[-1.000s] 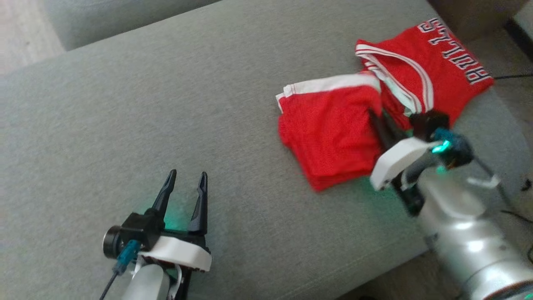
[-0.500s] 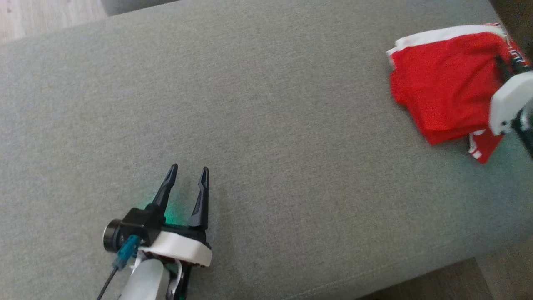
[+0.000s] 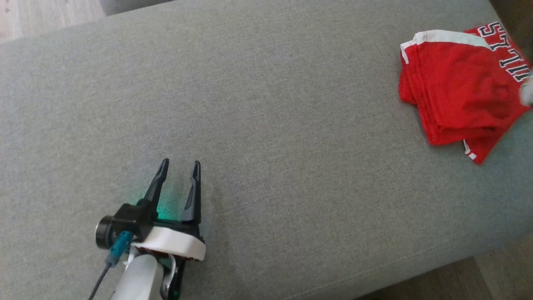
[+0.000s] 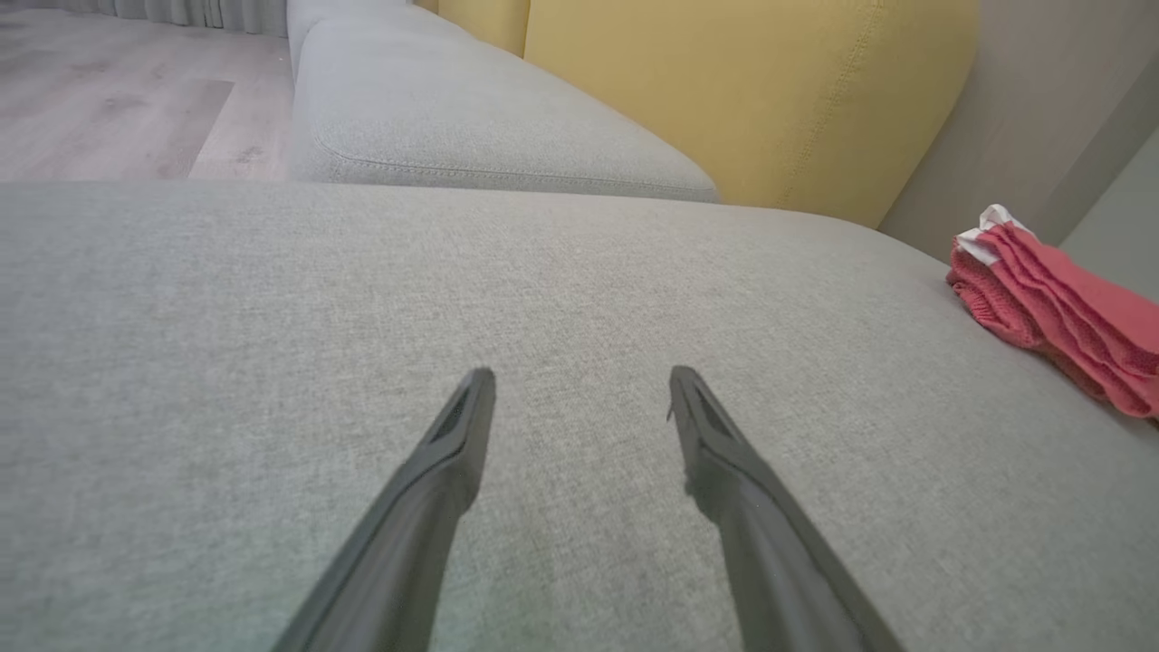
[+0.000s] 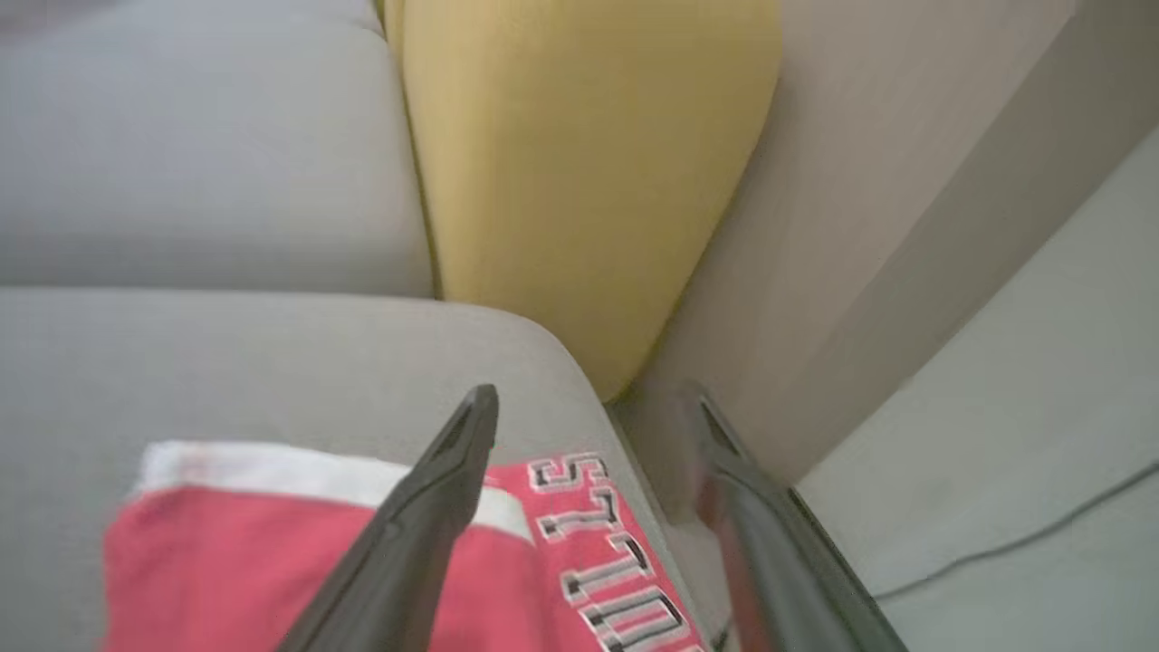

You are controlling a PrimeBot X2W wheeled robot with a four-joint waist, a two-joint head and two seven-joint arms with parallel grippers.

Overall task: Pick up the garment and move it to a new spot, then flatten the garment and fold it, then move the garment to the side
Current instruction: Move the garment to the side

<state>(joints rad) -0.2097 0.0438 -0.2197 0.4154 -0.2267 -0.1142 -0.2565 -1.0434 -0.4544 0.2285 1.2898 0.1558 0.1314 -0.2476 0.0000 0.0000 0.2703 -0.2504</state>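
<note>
At the near left, the left gripper [image 3: 180, 162] is sitting low over the grey woven seat [image 3: 266, 125], its two tapered dark fingers spreading wide with nothing between them. Beyond the seat's far edge, a smooth, rounded yellow cushion [image 4: 724, 91] is standing upright. At the seat's far right edge, the red mesh garment [image 3: 458, 96] is lying folded in a thick stack, with white trim and block letters showing. The right gripper [image 5: 593, 396] is hanging just above it, fingers released and apart, gripping nothing.
</note>
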